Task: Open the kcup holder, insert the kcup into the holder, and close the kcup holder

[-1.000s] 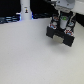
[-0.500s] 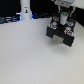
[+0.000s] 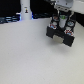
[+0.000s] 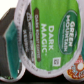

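The kcup holder [image 3: 62, 35], a black boxy block, stands at the exterior view's far right on the white table. My gripper [image 3: 62, 22] hangs right above it, fingers pointing down at its top. In the wrist view the kcup [image 4: 47, 35] fills most of the picture, showing a green lid with white lettering, very close to the camera and apparently held between my fingers. A black part of the holder [image 4: 9, 31] shows beside the cup. A dark finger with a teal pad shows at the cup's left.
A white bottle-shaped object [image 3: 26, 8] stands at the back. Dark blue items [image 3: 9, 19] lie along the back at the exterior view's left. The white table [image 3: 30, 55] spreads in front. An orange and white round thing [image 4: 77, 66] shows at the wrist picture's corner.
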### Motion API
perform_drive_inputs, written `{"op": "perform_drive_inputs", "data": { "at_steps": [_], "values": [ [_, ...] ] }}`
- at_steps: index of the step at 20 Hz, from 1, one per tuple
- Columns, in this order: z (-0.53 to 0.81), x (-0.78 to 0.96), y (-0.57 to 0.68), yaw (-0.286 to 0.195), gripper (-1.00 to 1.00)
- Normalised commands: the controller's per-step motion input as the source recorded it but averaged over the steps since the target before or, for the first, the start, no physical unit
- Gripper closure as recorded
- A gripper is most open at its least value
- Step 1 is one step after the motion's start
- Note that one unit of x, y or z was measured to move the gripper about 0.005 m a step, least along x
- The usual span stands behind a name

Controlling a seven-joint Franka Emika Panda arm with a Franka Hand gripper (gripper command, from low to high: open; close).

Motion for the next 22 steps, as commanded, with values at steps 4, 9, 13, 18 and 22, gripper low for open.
{"op": "perform_drive_inputs", "data": {
  "at_steps": [4,9,13,18,22],
  "values": [
    [-0.23,-0.06,-0.05,0.006,1.00],
    [-0.28,-0.03,-0.03,0.015,1.00],
    [-0.24,0.00,0.01,0.035,1.00],
    [-0.11,0.02,0.06,0.077,-1.00],
    [0.01,0.03,0.09,0.113,-1.00]
  ]
}}
